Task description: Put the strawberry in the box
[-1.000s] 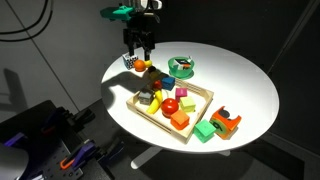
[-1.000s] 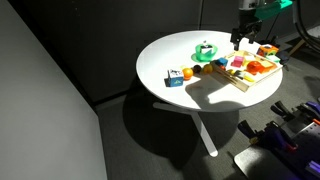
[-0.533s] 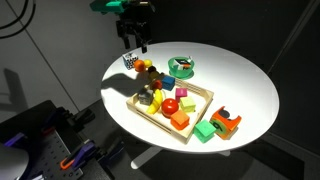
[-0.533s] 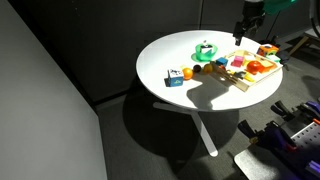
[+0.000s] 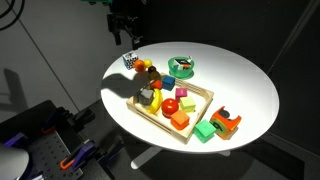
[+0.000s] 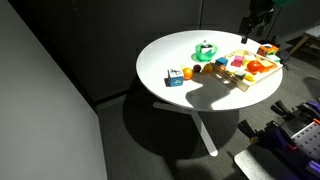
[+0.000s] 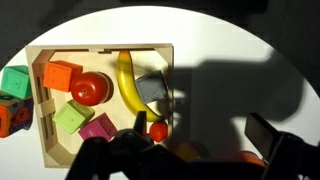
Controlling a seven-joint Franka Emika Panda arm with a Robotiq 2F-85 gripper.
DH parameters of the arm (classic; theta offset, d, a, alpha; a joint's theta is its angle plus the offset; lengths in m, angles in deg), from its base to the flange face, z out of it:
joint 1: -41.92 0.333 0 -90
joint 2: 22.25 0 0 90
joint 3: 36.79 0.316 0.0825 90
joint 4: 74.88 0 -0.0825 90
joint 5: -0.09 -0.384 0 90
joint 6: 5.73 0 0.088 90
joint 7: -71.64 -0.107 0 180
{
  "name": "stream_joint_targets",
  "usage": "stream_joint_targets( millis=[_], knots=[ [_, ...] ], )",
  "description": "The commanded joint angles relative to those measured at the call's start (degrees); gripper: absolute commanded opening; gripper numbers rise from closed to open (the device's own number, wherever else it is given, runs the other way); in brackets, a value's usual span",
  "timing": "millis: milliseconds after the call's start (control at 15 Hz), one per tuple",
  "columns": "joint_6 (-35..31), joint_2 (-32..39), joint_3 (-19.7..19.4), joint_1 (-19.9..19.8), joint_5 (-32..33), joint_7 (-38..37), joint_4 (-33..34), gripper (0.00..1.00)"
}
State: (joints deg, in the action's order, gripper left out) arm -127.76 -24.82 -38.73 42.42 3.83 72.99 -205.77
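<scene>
The strawberry (image 7: 158, 130) is a small red toy in shadow, apparently just inside the wall of the light wooden box (image 7: 100, 48), next to a yellow banana (image 7: 127, 85) and a grey block. It is small but can be picked out in one of the exterior views. The box shows in both exterior views (image 5: 200, 112) (image 6: 241, 84) and holds several coloured toys. My gripper (image 7: 205, 140) is open and empty. It hangs high above the table's edge beside the box in both exterior views (image 5: 125, 28) (image 6: 257, 18).
A round green bowl (image 5: 182, 66) (image 6: 205, 49) stands behind the box on the round white table (image 5: 245, 85). A green and orange toy (image 5: 220, 124) lies beside the box. Orange toys (image 7: 185, 150) lie just outside the box wall. A small cube (image 6: 175, 77) sits apart.
My gripper has risen a little further, high above the table. The strawberry is still not at its fingers.
</scene>
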Motion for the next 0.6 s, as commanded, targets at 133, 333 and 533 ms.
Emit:
stream_joint_targets(
  millis=[133, 333, 533],
  knots=[
    [2.2, -0.8, 0.6, -0.4, -0.1, 0.0, 0.1, 1.0],
    [2.1, -0.5, 0.6, -0.4, -0.1, 0.0, 0.1, 1.0],
    [2.1, -0.4, 0.6, -0.4, -0.1, 0.0, 0.1, 1.0]
  ],
)
